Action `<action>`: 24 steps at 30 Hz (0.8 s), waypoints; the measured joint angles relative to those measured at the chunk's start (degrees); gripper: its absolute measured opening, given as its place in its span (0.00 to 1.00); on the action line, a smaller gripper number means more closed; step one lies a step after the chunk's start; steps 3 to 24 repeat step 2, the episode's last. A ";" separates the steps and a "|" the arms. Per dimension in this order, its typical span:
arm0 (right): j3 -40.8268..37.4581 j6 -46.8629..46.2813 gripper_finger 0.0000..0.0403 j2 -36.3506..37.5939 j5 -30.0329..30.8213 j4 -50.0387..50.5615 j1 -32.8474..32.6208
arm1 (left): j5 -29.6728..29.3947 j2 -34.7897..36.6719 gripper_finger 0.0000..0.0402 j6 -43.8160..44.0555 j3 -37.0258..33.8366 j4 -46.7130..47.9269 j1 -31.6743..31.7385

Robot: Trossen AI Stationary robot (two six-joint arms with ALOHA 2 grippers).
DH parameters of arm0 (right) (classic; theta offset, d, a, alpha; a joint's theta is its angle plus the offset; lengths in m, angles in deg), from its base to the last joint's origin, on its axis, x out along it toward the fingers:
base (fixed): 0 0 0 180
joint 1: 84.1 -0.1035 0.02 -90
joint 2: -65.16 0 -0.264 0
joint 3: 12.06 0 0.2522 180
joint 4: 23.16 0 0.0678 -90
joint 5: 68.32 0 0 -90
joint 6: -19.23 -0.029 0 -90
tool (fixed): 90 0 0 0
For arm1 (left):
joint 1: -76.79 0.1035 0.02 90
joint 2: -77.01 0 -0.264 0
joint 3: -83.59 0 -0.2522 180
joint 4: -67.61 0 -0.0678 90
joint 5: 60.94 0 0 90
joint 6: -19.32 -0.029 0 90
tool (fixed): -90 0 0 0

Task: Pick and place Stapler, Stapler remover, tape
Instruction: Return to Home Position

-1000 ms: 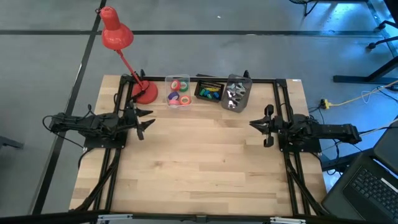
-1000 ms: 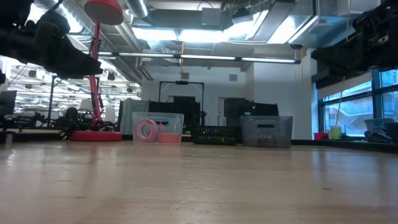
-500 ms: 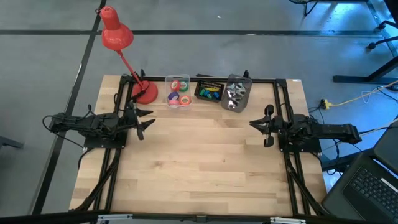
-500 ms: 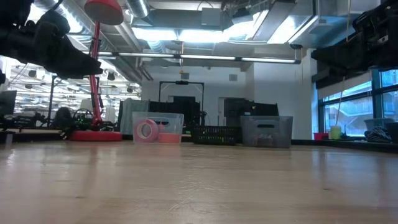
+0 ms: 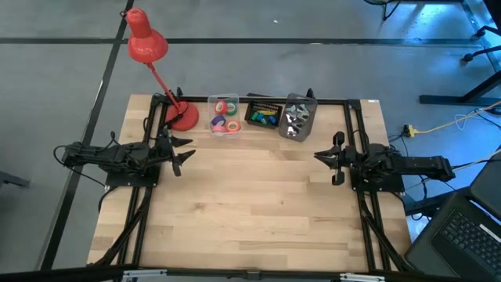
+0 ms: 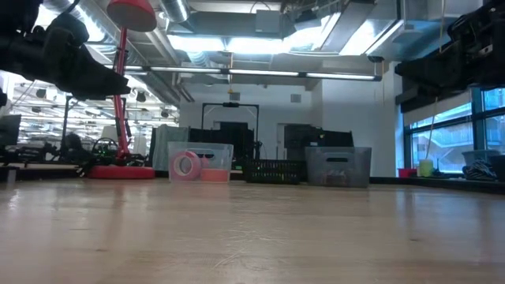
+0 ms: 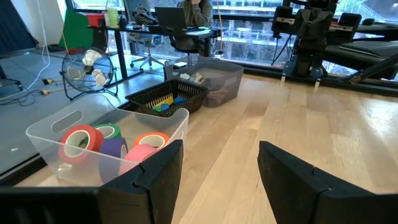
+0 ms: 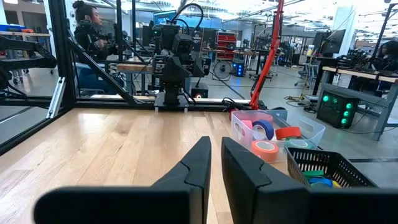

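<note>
Tape rolls, red, green, purple, pink and orange, lie in a clear bin (image 5: 225,115) at the table's far edge; the left wrist view shows them (image 7: 112,146) inside the bin. Beside it stand a black basket (image 5: 263,114) of small blue, green and yellow items and a clear bin (image 5: 296,117) of silvery pieces. I cannot pick out the stapler or the stapler remover for certain. My left gripper (image 5: 184,153) hovers open at the table's left side, near the tape bin. My right gripper (image 5: 322,157) hovers shut at the right side.
A red desk lamp stands with its base (image 5: 184,117) on the far left corner, left of the tape bin. Black frame rails (image 5: 356,125) run along the table's sides. Bare wood (image 5: 250,204) stretches between the arms to the near edge. A laptop (image 5: 470,235) sits off the table's right.
</note>
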 joint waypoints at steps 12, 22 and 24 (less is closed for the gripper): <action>0.00 0.00 0.10 0.00 0.00 -0.01 0.00 | 0.00 0.00 0.50 0.00 0.00 0.00 0.00; 0.00 0.00 0.10 0.00 0.00 -0.01 0.00 | 0.00 0.00 0.50 0.00 0.00 0.00 0.00; 0.00 0.00 0.10 0.00 0.00 -0.01 0.00 | 0.00 0.00 0.50 0.00 0.00 0.00 0.00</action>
